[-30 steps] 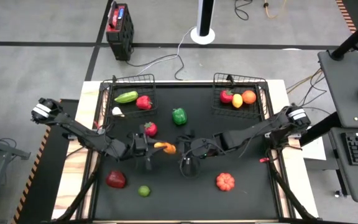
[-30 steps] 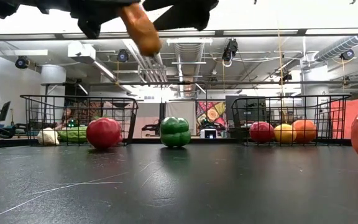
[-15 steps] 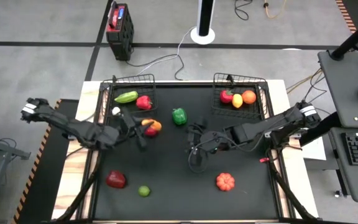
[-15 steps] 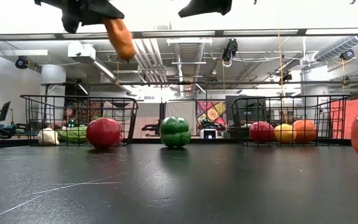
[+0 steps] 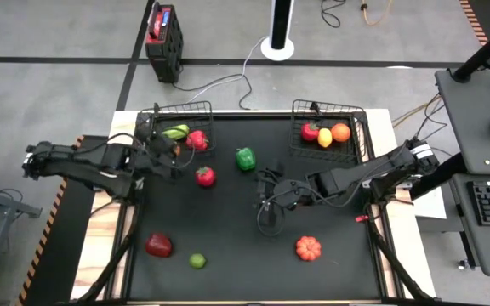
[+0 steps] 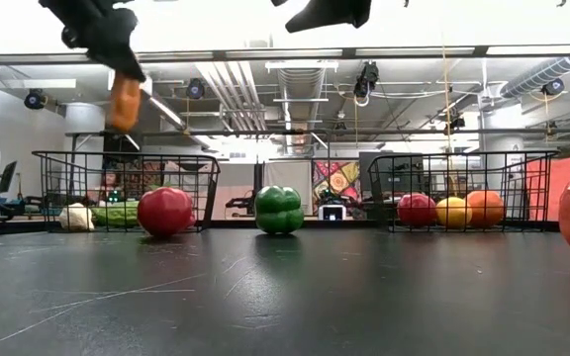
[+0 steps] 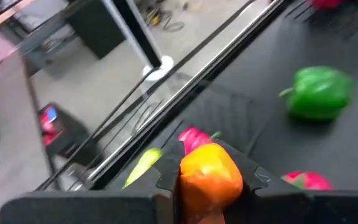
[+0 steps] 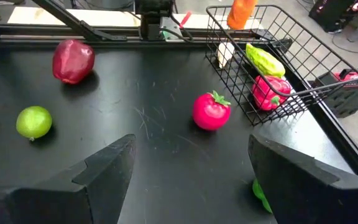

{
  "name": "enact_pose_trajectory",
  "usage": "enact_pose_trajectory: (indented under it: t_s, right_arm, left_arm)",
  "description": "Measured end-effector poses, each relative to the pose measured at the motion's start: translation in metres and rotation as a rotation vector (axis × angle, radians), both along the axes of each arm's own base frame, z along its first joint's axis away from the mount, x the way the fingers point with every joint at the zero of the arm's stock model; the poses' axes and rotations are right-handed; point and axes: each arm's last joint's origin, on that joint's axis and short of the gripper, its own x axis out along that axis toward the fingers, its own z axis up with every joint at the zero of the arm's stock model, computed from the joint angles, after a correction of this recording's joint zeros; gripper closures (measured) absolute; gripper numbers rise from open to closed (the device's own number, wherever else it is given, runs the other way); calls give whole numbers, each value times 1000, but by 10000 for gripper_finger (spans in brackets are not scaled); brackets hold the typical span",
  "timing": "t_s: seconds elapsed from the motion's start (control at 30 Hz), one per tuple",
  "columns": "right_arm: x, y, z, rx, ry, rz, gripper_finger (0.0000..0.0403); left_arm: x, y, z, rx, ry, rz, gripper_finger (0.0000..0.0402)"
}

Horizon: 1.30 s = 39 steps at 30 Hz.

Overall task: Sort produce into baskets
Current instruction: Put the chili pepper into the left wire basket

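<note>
Left gripper (image 5: 170, 150) clamped on an orange carrot-shaped toy vegetable (image 7: 209, 180), held in the air over the near edge of the left dark wire-mesh basket (image 5: 204, 108). In the low view the carrot (image 6: 124, 101) hangs well above the basket's rim.

Left basket contents: long pale-green pepper (image 5: 174, 132), red bell pepper (image 5: 197, 139), small white piece (image 8: 225, 55) in its corner. Just outside that basket, on the black table mat (image 5: 330, 272), a red tomato with green top (image 5: 205, 176) stands alone; a green bell pepper (image 5: 245, 158) sits between the two baskets.

Right gripper (image 5: 265, 194) hovers mid-table, fingers (image 8: 107, 171) spread apart, nothing between them.

Right dark wire-mesh basket (image 5: 360, 115) holds a red fruit (image 5: 310, 131), a yellow lemon (image 5: 325, 138) and an orange (image 5: 340, 132), touching in a row.

Near side of mat: dark-red apple (image 5: 158, 245), green lime (image 5: 196, 260), red-orange ribbed pumpkin-like piece (image 5: 308, 248), all well apart.

Beyond the table: a red-and-black box (image 5: 163, 31) on the floor.
</note>
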Motion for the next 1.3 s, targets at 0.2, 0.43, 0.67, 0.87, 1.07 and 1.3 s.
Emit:
enact_pose_trajectory:
  t_s: [0.2, 0.43, 0.67, 0.87, 1.07, 1.3]
  right_arm:
    - [0, 0, 0, 3, 1, -2, 105]
    - [0, 0, -1, 8, 0, -5, 99]
    - [0, 0, -1, 12, 0, -8, 100]
    - [0, 0, -1, 20, -2, -12, 105]
    - [0, 0, -4, 18, 6, -12, 97]
    - [-1, 0, -6, 19, 18, -15, 92]
  left_arm:
    - [-6, 13, -11, 8, 93, 86, 349]
    - [-6, 34, -15, 57, 205, 180, 349]
    - [5, 61, -22, 90, 357, 226, 349]
    - [22, 85, -32, -2, 401, 122, 349]
    - [34, 106, -42, -80, 395, 16, 349]
    - [37, 123, -57, -207, 418, -70, 346]
